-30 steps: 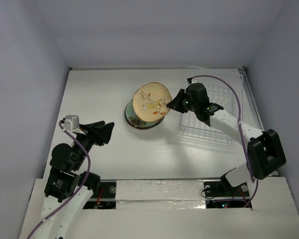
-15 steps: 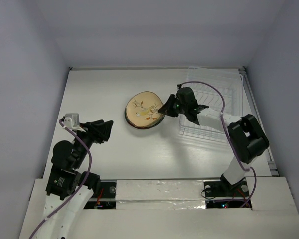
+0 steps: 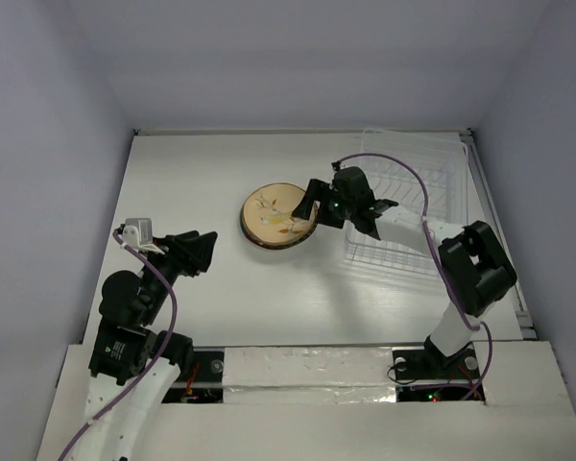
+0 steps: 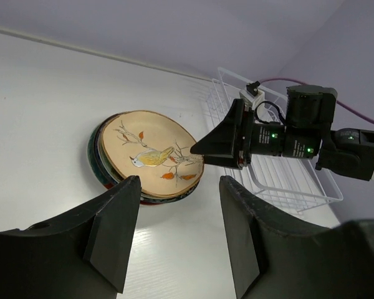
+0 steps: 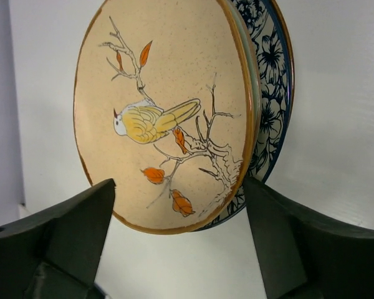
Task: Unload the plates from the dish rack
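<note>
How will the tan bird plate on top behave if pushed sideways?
Probably stiff and chip-prone: the tan bird plate looks like ceramic. Likely to slide, not roll: it lies flat on the stack, slightly off-centre over the blue floral plate.

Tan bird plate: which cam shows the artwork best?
Right wrist. The tan bird plate fills the frame, with the bird, branches and orange leaves sharp. Left wrist shows it whole but smaller and oblique, on top of the stack. Top external shows it small, pattern barely readable.
</note>
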`<state>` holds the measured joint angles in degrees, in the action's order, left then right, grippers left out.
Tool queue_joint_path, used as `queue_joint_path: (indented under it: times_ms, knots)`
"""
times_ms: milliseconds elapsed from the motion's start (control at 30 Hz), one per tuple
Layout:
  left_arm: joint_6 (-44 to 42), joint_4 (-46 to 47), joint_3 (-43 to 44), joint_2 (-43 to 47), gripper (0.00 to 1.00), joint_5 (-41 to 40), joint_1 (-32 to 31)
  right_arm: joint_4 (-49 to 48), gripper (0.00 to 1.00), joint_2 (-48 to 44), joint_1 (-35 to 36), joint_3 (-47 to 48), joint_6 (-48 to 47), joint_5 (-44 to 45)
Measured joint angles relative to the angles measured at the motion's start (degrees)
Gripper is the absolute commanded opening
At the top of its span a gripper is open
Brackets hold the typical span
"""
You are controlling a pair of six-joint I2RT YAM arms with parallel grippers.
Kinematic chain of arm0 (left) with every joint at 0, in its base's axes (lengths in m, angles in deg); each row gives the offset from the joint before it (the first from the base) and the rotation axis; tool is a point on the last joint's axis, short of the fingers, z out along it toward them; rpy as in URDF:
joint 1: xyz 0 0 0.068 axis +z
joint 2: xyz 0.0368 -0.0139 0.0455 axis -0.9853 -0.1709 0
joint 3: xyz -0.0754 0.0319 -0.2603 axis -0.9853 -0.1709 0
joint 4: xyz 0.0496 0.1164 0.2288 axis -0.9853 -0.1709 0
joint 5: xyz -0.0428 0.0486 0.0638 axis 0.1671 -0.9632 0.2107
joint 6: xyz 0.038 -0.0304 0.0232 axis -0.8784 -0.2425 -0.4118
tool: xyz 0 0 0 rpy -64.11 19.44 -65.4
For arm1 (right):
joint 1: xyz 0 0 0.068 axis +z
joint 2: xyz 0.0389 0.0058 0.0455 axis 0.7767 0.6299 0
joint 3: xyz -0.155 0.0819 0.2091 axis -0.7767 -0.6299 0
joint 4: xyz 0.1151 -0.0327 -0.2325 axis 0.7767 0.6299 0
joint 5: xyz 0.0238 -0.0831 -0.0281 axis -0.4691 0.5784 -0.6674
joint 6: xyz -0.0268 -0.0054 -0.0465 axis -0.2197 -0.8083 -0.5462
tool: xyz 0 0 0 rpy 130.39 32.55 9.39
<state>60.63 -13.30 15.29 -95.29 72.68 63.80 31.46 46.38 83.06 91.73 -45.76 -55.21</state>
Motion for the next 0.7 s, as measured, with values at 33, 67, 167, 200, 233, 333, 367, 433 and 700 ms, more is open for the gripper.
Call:
queue_joint_path:
  times_ms: [33, 67, 167, 200, 233, 333, 367, 433, 700]
  knots:
    - [0.0, 0.0, 0.0, 0.0, 0.5, 0.0, 0.0, 0.5, 0.94, 0.0, 0.3, 0.1, -0.6, 0.4]
    - [0.0, 0.0, 0.0, 0.0, 0.5, 0.0, 0.1, 0.9, 0.98, 0.0, 0.6, 0.2, -1.2, 0.9]
    - [0.0, 0.0, 0.0, 0.0, 0.51, 0.0, 0.1, 2.1, 1.0, -0.2, 1.7, 0.8, -2.4, 3.0]
    - [0.0, 0.0, 0.0, 0.0, 0.51, 0.0, 0.1, 3.0, 1.0, -0.5, 2.2, 1.1, -3.0, 3.8]
    - [0.0, 0.0, 0.0, 0.0, 0.52, 0.0, 0.1, 3.9, 1.0, -0.9, 2.5, 1.5, -3.3, 4.5]
    - [0.0, 0.0, 0.0, 0.1, 0.59, -0.2, 0.1, 6.3, 1.0, -3.6, 3.7, 2.3, -4.6, 6.6]
    - [0.0, -0.1, 0.0, 0.2, 0.62, -0.3, 0.1, 6.9, 1.0, -5.1, 4.1, 2.5, -5.1, 7.2]
    - [0.0, -0.2, 0.0, 0.6, 0.67, -0.8, 0.1, 7.4, 0.97, -8.7, 4.9, 2.8, -6.0, 8.0]
    - [-0.4, -1.4, 1.2, 1.6, 0.7, -3.2, 0.1, 3.3, 0.0, -37.2, 6.8, -2.2, -11.4, 14.3]
